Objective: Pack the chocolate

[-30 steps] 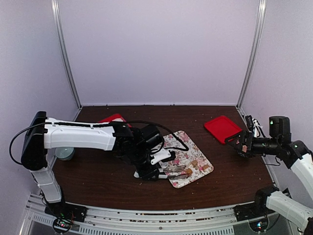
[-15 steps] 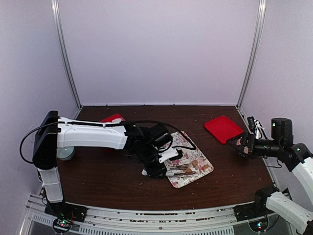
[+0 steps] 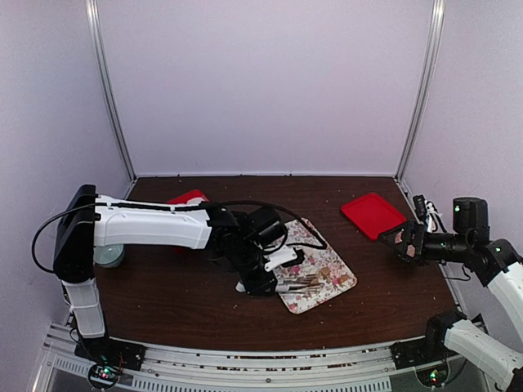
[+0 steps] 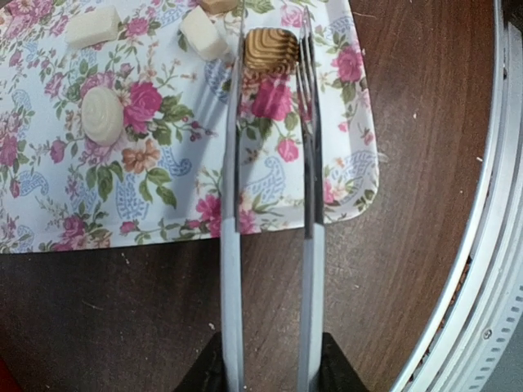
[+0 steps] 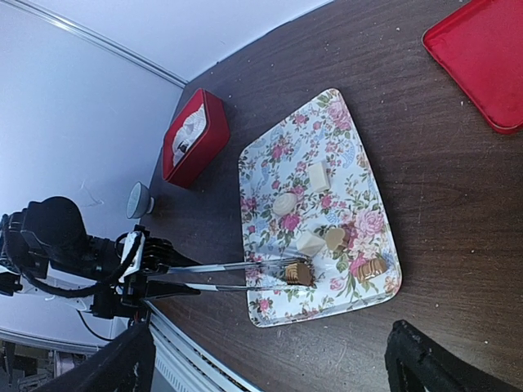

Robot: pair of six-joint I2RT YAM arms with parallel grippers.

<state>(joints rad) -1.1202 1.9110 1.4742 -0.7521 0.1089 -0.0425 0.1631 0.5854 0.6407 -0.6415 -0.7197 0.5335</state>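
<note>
Dark wooden table [image 3: 180, 302] inside a lilac-walled booth is carrying everything. Far left, a small bowl [image 3: 108, 256] is sitting beside the left arm, and a red box [image 5: 194, 137] with white paper in it is standing behind that arm. Moving right, the left gripper [image 4: 270, 367] is clamping a pair of metal tongs [image 4: 233, 245] by the handle end and pointing them onto a rose-print tray [image 4: 163, 196]. The tong tips are sitting either side of a ridged brown chocolate [image 4: 270, 51] near the tray's front edge and look like they're touching it on both sides. Can't tell if it's lifting off the tray. More chocolate is lying loose on the tray: a pale round [image 4: 103, 114], two pale blocks [image 4: 91, 26], and a second ridged brown one [image 5: 369, 268] near the corner. Further right, a red lid [image 3: 372, 214] is lying flat on the table, apart from the tray. The right gripper [image 3: 398, 242] is hovering just beside that lid at the table's right edge, jaws standing wide apart.
</note>
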